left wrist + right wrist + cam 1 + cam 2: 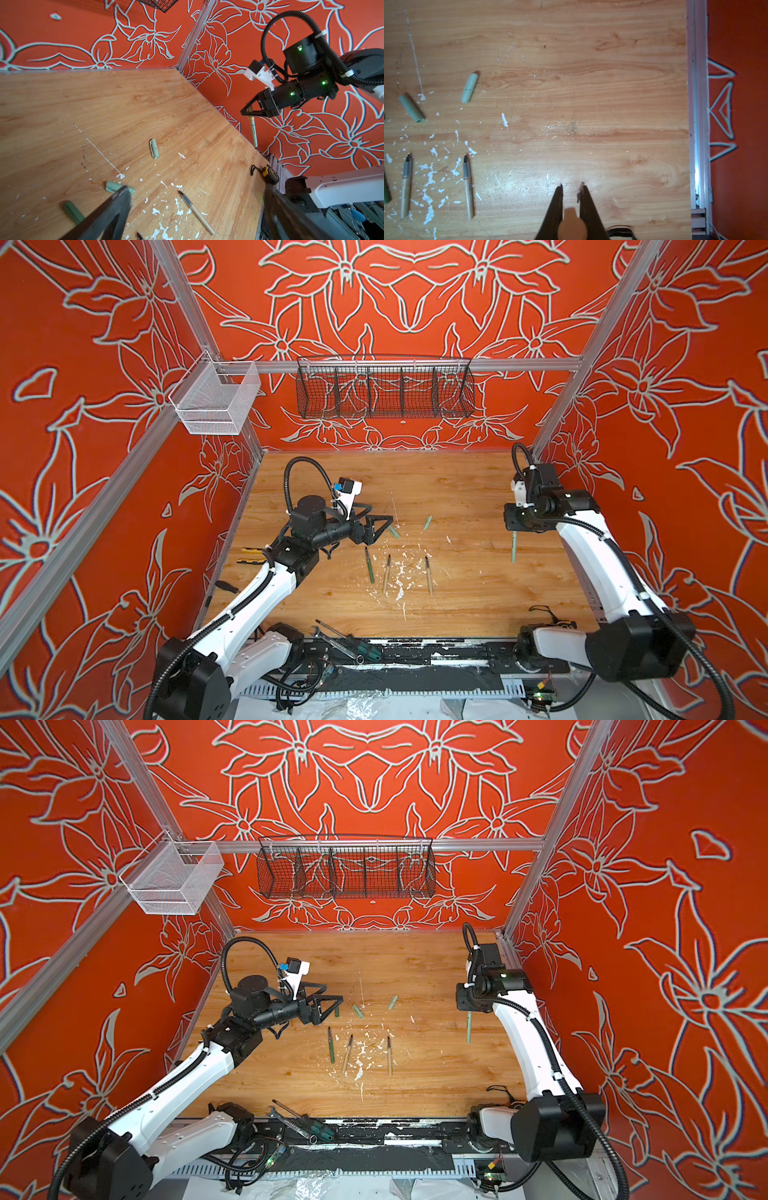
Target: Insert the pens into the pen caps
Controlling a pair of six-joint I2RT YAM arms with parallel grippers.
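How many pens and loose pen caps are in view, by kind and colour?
Green pen on the table: 1
Tan pens on the table: 2
Pale green pen in the shut right gripper: 1
Dark green cap, loose: 1
Pale green caps, loose: 2
Total: 7
Beige end above the held pen uncounted: cap or not, cannot tell.

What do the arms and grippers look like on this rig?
White shells and black joints on left arm and right arm; black corrugated cable zip-tied on. Black triangular-frame fingers on left gripper and right gripper. White camera mount at the wrist; green lights on the right arm.
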